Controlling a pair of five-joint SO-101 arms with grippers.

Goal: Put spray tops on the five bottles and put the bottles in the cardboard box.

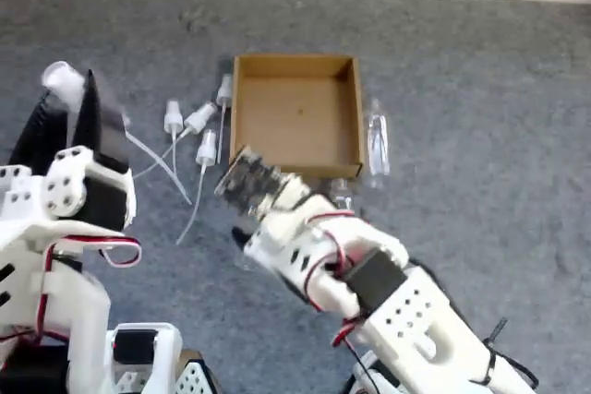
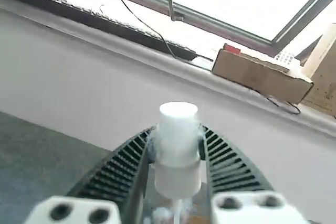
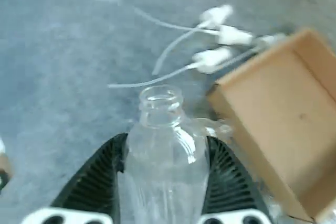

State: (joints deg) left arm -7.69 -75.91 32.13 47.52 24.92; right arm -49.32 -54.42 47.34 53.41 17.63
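Closest in, the left claw (image 2: 178, 132) is clenched on a spray top (image 2: 178, 150) and holds it well up off the surface (image 1: 480, 136). The white cap points out past the fingertips and the dip tube (image 2: 177, 208) runs back between the fingers toward the wrist.

Over on the other side, the right claw (image 3: 167, 139) is grasping a clear bottle (image 3: 163, 166) by its body. The bottle's long axis lies along the fingers, and its open mouth (image 3: 160, 97) faces out and away from the wrist, low over the surface.

This is the relation that counts: in the high view the two claws are well apart, left one up high, right one lower and nearer the box. As I read it, top and mouth aren't lined up yet. The tube end has to lead into that mouth, so the two axes must be brought into one line first.

Just beyond the bottle's mouth, the loose spray tops (image 1: 199, 120) lie scattered with their tubes trailing. Beside them sits the cardboard box (image 1: 295, 117). On its far side, a second bottle (image 1: 377, 145) lies flat alongside the box wall, nearer the right arm.
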